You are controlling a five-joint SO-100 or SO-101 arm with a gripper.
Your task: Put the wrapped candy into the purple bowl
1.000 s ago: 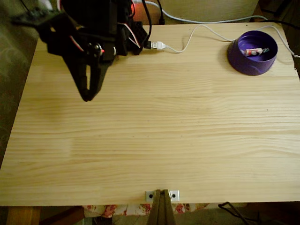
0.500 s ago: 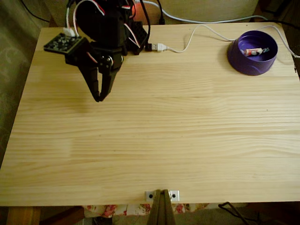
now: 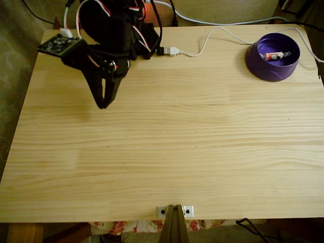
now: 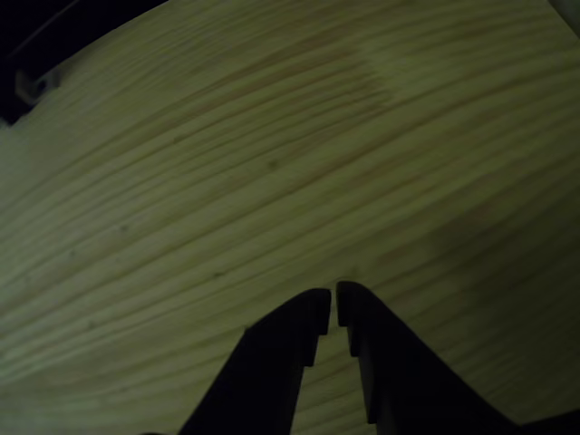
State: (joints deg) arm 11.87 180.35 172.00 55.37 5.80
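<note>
The purple bowl stands at the table's far right corner in the fixed view. Inside it lies the wrapped candy, white and red with a pale twisted end. My black gripper hangs over the far left part of the table, a long way from the bowl, fingertips pointing down. It is shut with nothing between the fingers. In the other view the gripper rises from the bottom edge, its two tips almost touching over bare wood.
A white USB cable runs across the far edge between my arm's base and the bowl. A metal bracket sits at the near edge of the wooden table. A small circuit board sticks out left of the arm.
The arm has swung over the far left of the table: right and down half a second ago, now a little back to the left. The candy stays in the bowl.
</note>
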